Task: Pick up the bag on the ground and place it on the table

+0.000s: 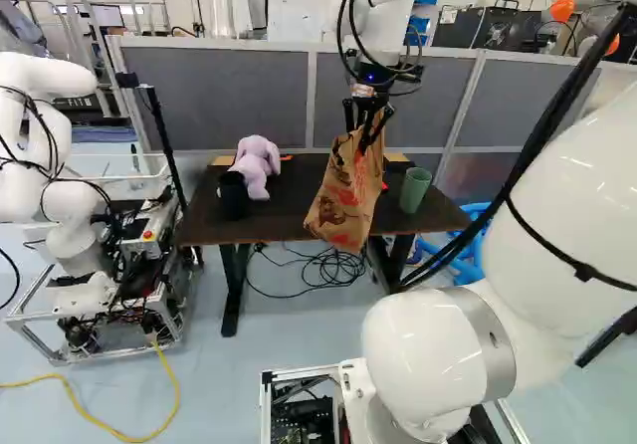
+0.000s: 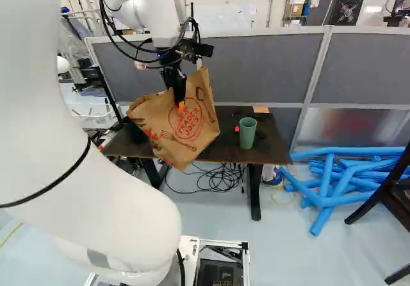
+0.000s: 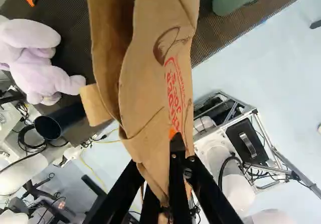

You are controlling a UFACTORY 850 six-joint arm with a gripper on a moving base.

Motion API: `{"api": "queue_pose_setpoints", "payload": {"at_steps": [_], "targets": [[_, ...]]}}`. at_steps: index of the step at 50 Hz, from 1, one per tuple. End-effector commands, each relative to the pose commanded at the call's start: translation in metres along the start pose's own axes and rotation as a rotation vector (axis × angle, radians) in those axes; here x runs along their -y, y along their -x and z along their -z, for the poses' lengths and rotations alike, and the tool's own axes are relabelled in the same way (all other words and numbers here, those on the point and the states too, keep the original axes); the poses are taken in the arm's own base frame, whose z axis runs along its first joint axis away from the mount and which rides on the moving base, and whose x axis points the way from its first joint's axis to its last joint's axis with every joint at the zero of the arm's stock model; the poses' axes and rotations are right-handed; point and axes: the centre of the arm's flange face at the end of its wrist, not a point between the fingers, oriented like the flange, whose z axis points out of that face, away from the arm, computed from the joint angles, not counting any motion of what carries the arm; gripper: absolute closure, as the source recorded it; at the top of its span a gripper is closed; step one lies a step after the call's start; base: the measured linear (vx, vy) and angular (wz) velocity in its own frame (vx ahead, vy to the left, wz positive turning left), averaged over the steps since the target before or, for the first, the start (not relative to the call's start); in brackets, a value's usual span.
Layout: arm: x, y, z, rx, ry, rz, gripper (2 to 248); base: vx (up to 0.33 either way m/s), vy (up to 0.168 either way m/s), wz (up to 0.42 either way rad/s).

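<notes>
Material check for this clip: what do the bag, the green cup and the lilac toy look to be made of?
Bag: matte brown paper, by its stiff, sharp creases.
Green cup: smooth, plain-coloured, opaque; perhaps plastic, though ceramic is possible.
Lilac toy: soft plush fabric, judging by its fuzzy surface and stuffed limbs.

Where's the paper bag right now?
In the left base view, the paper bag hangs in the gripper, right of the purple plush toy and left of the green cup.
</notes>
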Motion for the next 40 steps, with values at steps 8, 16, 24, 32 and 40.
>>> {"api": "queue_pose_setpoints", "payload": {"at_steps": [8, 16, 24, 32, 40], "targets": [[0.000, 0.000, 0.000, 0.000, 0.000, 0.000, 229, 0.119, -0.001, -0.009], [0.000, 0.000, 0.000, 0.000, 0.000, 0.000, 229, 0.114, -0.002, -0.009], [0.006, -0.009, -0.001, 0.002, 0.001, 0.000, 229, 0.061, 0.000, -0.007], [0.009, -0.012, -0.001, 0.002, 0.001, 0.000, 229, 0.000, 0.000, 0.000], [0.009, -0.013, -0.001, 0.002, 0.001, 0.000, 229, 0.000, 0.000, 0.000]]}}
